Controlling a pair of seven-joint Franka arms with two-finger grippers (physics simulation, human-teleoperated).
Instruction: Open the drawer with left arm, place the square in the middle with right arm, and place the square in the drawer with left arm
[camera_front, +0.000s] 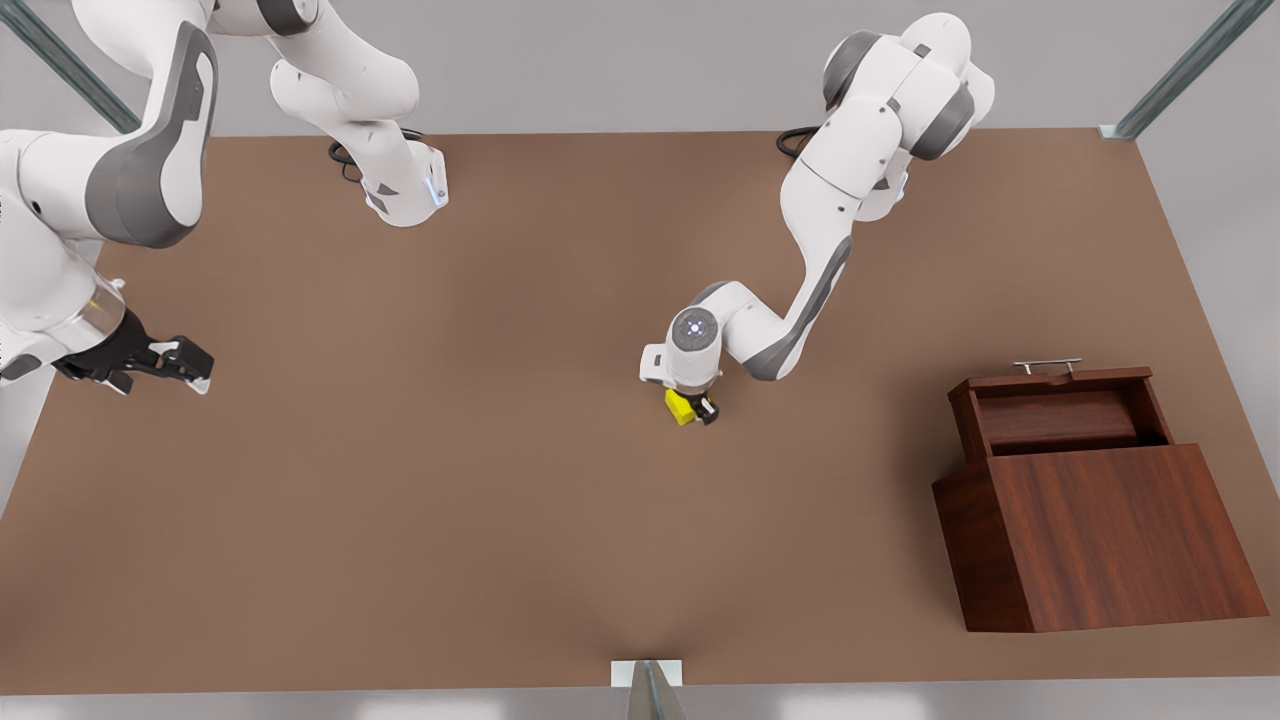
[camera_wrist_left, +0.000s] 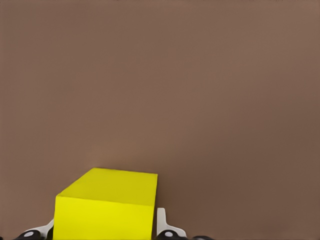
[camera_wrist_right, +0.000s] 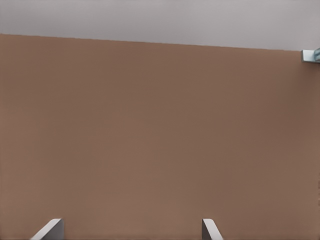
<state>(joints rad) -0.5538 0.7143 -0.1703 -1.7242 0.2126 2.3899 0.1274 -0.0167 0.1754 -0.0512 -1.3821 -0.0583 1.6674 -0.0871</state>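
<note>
Drawer: the shallow reddish-brown wood-grain drawer (camera_front: 1058, 410) with its thin silver bar handle (camera_front: 1046, 365) stands pulled out of the top of the slant-faced dark wooden box (camera_front: 1100, 535), at the front view's right. Inside looks bare. Judged: opening step done.

Cube: the small bright yellow cube (camera_front: 681, 406) is near the centre of the matte brown tabletop (camera_front: 450, 500), well apart from the box. Judged: the middle placement is done too.

Left gripper (camera_front: 692, 408): down at the cube. In the left wrist view the cube (camera_wrist_left: 107, 205) sits between its fingertips (camera_wrist_left: 161, 222), one pale pad tight against each flank. You can read this as a pinch on the cube. Whether the cube rests on the table or is just clear of it, you cannot tell.

Right gripper (camera_front: 172, 362): parked at the front view's left, fingers spread with nothing between them (camera_wrist_right: 131, 231). It waits.

Step in hand, as judged: the left arm's pick for the final transfer.

Next move calls for: lift straight up, carry toward the front view's right, clear the drawer's front wall and handle, lower into the tray, then let go.
</note>
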